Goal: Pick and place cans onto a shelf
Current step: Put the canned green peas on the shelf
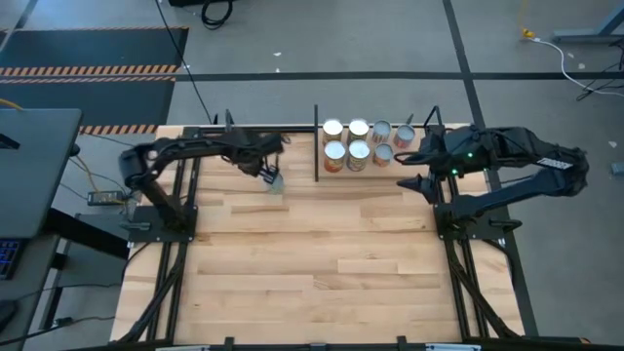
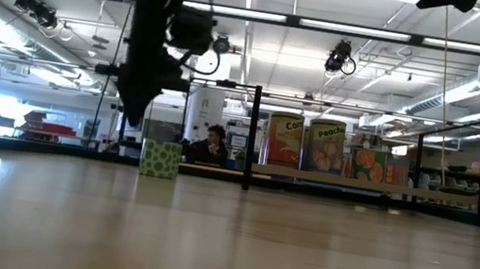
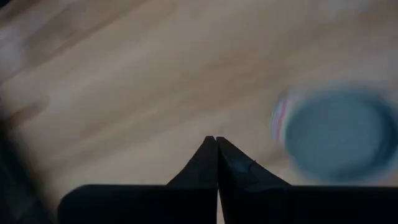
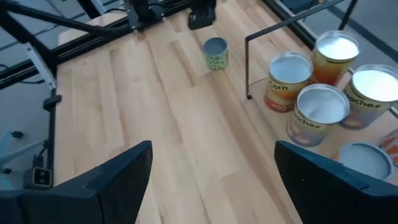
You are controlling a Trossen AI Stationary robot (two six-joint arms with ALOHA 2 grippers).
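Observation:
A small green-labelled can (image 1: 277,184) with a grey top stands upright on the tabletop, left of the shelf; it also shows in the low view (image 2: 160,158) and the right wrist view (image 4: 216,53). My left gripper (image 1: 268,173) is shut and empty, hovering just above and beside this can (image 3: 339,134). Several cans (image 1: 358,142) with silver or white tops and orange labels stand on the shelf (image 1: 322,174), a light board between thin black posts. My right gripper (image 4: 211,155) is open and empty, beside the shelf's near edge (image 1: 408,181).
The shelf's black posts (image 4: 247,65) stand between the green can and the cans on the shelf. The wide wooden tabletop (image 1: 322,263) stretches toward the near edge. A person (image 2: 213,144) sits in the room far behind the table.

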